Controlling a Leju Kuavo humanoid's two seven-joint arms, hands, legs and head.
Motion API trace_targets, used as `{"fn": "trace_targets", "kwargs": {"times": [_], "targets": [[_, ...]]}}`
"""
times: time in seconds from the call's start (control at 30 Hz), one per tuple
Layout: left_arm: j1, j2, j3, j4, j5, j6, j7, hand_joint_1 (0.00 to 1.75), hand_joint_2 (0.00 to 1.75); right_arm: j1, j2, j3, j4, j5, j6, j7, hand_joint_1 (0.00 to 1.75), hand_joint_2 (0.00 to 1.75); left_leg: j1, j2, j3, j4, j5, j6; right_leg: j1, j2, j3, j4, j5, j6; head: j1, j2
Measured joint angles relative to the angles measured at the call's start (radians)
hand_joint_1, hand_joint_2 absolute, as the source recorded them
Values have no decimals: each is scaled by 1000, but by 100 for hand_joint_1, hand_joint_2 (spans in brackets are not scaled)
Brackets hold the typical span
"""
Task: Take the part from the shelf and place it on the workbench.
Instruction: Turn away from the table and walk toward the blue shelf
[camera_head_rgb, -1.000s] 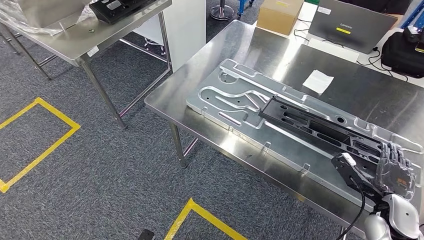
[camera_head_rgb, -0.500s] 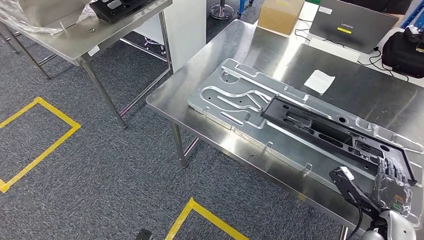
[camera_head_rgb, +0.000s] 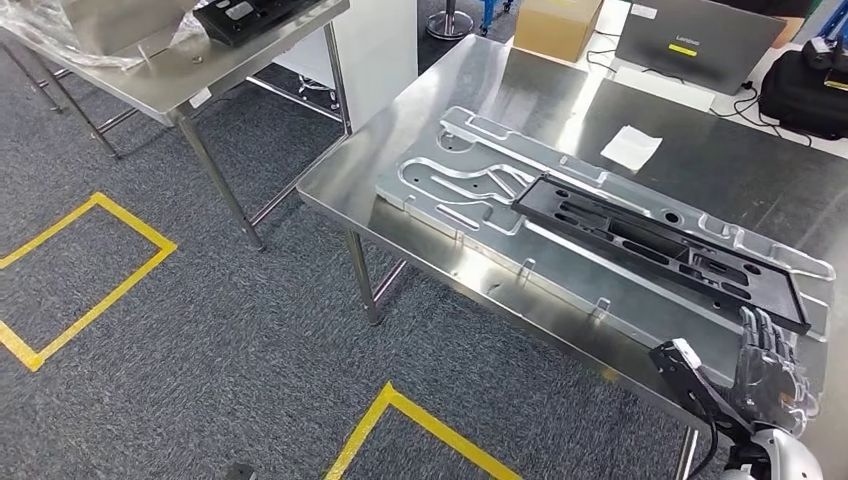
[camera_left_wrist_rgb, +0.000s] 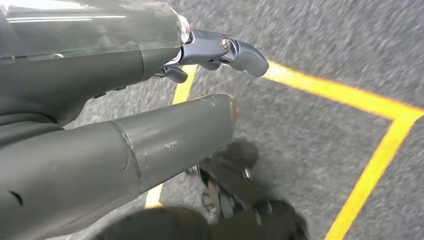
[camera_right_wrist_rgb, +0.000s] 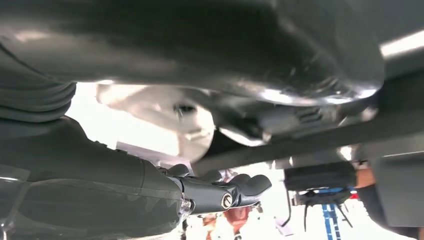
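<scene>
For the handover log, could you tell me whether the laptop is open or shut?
Open: the grey laptop stands behind the workbench, lid up, logo showing.

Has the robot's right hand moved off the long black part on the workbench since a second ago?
Yes. The right hand has drawn back toward the robot, off the long black part, and now sits at the near edge of the steel workbench.

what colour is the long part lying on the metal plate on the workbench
Black; the part lies on the silver plate. Best seen in the head view.
</scene>
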Motion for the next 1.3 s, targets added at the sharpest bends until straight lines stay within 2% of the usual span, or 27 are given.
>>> {"fn": "trace_targets", "kwargs": {"times": [0.07,0.1,0.13,0.23,0.27,0.33,0.4,0.43,0.47,0.5,0.57,0.63,0.67,0.73,0.77,0.8,0.87,0.9,0.93,0.97,1.0,1.03,1.1,1.17,1.23,1.27,1.3], "targets": [[1,-3,2,0,1,4,0,0,0,38,20,-1,-30,0,-20,-15,0,0,10,-2,110,-145,24,-10,-5,-1,-18,12,8,13,-2,0],[1,-5,2,0,2,6,0,0,0,55,29,-2,-45,1,-27,-22,0,0,11,-6,144,-196,26,-8,-6,0,-23,16,13,20,-3,0],[2,-7,3,1,3,8,0,0,0,69,38,-3,-58,1,-32,-28,0,0,11,-9,160,-225,23,-2,-5,1,-27,18,18,27,-3,0],[4,-10,5,1,5,11,0,0,0,105,60,-7,-81,6,-36,-39,0,0,3,-8,148,-234,33,32,-10,8,-35,16,28,49,0,0],[5,-9,6,1,5,12,0,0,0,118,66,-10,-85,9,-36,-44,0,0,2,-5,141,-237,42,44,-13,10,-42,28,9,53,2,0],[6,-9,8,1,7,13,0,0,0,148,80,-20,-99,13,-36,-59,0,0,-2,0,123,-240,61,63,-13,12,-72,113,-80,51,7,0],[8,-9,10,1,10,13,-1,0,0,178,99,-29,-116,20,-36,-78,0,0,-11,1,99,-238,78,71,-6,12,-106,243,-169,45,12,0],[9,-10,11,1,11,13,-1,0,0,193,110,-30,-124,24,-36,-87,0,0,-16,2,87,-236,87,72,-1,13,-109,286,-184,41,12,0],[10,-10,11,1,11,13,-1,0,0,205,120,-30,-130,29,-35,-94,0,0,-21,2,75,-234,94,74,5,14,-96,296,-177,35,12,0],[11,-12,12,1,12,13,-1,0,0,216,129,-30,-138,33,-35,-101,0,0,-25,3,66,-232,100,74,12,14,-63,270,-155,26,12,0],[11,-17,13,1,13,13,-1,0,0,230,146,-30,-154,41,-34,-112,0,0,-32,4,53,-228,110,75,30,14,38,139,-113,1,12,0],[10,-24,16,2,15,13,-1,0,0,238,164,-30,-171,47,-31,-124,0,0,-34,6,47,-226,121,70,43,13,114,21,-106,-19,11,0],[9,-26,17,2,16,13,-1,0,0,241,173,-29,-176,50,-29,-130,0,0,-33,7,45,-227,128,66,46,12,127,-6,-109,-25,12,0],[9,-27,19,2,18,13,-1,0,0,251,194,-24,-181,60,-24,-138,0,0,-31,7,42,-228,139,55,45,10,125,-22,-93,-28,15,0],[10,-27,20,2,19,13,-1,0,0,256,206,-18,-181,65,-21,-140,0,0,-31,7,37,-220,129,48,41,8,122,-30,-82,-31,16,0],[11,-26,21,2,20,13,-1,0,0,260,218,-12,-180,70,-18,-141,0,0,-30,6,28,-197,103,41,37,7,116,-36,-70,-35,14,0],[12,-26,21,2,22,14,0,0,0,267,241,3,-177,75,-12,-142,0,0,-24,5,-3,-99,10,27,31,5,94,-40,-49,-36,11,0],[12,-26,22,2,22,14,0,0,0,271,249,8,-175,76,-11,-142,0,0,-18,5,-19,-34,-31,19,29,4,80,-37,-41,-34,10,0],[12,-26,22,2,23,14,0,0,0,273,256,13,-172,77,-10,-142,0,0,-11,6,-28,19,-52,13,26,3,66,-32,-33,-31,10,0],[12,-26,22,2,23,14,0,0,0,276,262,16,-170,78,-9,-142,0,0,-5,6,-23,48,-51,6,23,2,50,-26,-26,-26,10,0],[12,-26,22,2,23,14,0,0,0,277,267,18,-168,77,-8,-143,0,0,1,6,-2,40,-29,-1,20,1,34,-18,-19,-21,10,0],[12,-26,23,2,23,14,0,0,0,277,271,20,-166,74,-5,-144,0,0,7,6,38,-3,-1,-6,16,1,18,-8,-14,-15,10,0],[10,-25,23,2,23,14,0,0,0,279,280,23,-161,68,-1,-148,0,0,12,5,135,-144,15,-14,10,1,-8,13,-6,-3,8,0],[8,-25,23,2,23,14,2,0,0,280,287,25,-155,68,-1,-153,0,0,8,3,181,-228,-1,-2,11,2,-22,25,4,11,7,0],[10,-25,24,2,23,14,3,0,0,281,294,26,-144,71,-4,-158,0,0,2,3,174,-237,5,23,9,3,-27,24,18,28,8,0],[10,-24,25,2,23,14,4,0,0,283,297,28,-138,72,-6,-159,0,0,1,5,167,-238,13,35,6,4,-31,28,13,34,9,0],[11,-24,25,2,22,14,5,0,0,285,301,29,-132,74,-8,-160,0,0,1,7,158,-241,23,46,3,6,-39,42,-8,39,10,0]]}}
